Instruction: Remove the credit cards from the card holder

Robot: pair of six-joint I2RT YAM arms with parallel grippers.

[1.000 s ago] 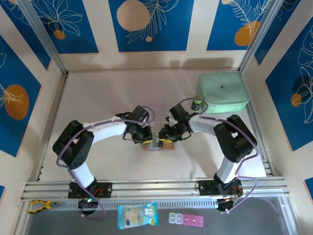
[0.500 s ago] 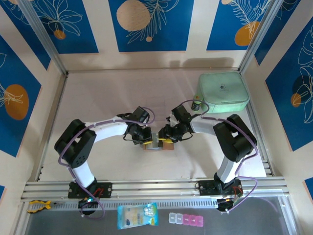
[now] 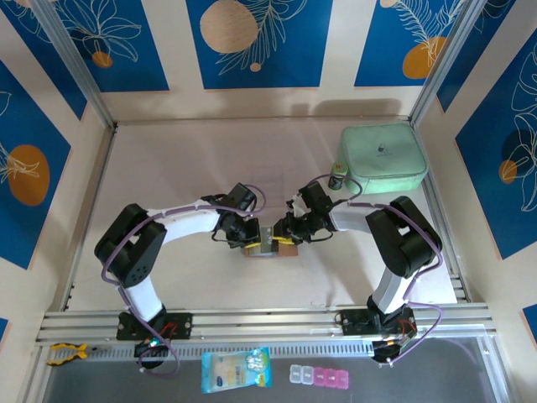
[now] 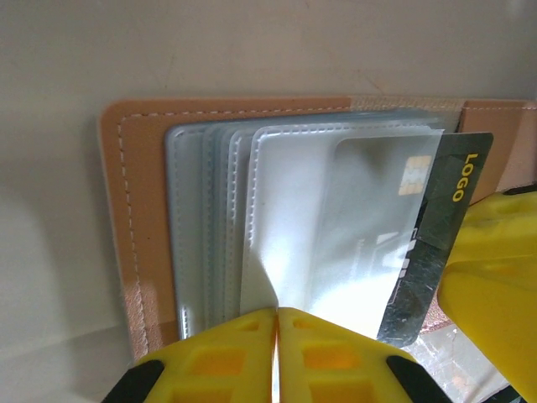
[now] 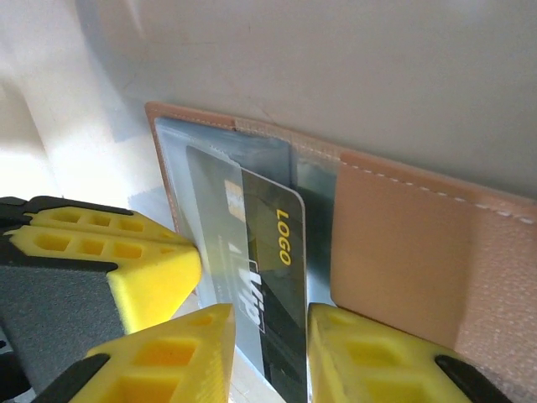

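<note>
A small, flat, tan-pink leather-look folding card holder [image 3: 270, 247] lies open mid-table on the pale tabletop [image 3: 185, 168], between the two robot arms. The left gripper [image 4: 275, 317] is closed, its yellow fingertips pressed together at the near edge of the holder's clear plastic sleeves [image 4: 285, 210]. A dark grey plastic credit card [image 5: 277, 252] marked "LOGO" in yellow juts partway out of one sleeve. The right gripper [image 5: 270, 317] straddles its exposed end, one yellow finger beside the exposed long edge, the other over the sleeved part, but whether it is clamped on the card cannot be told. A large mint-green case [image 3: 382, 158] sits well apart, at the far right.
</note>
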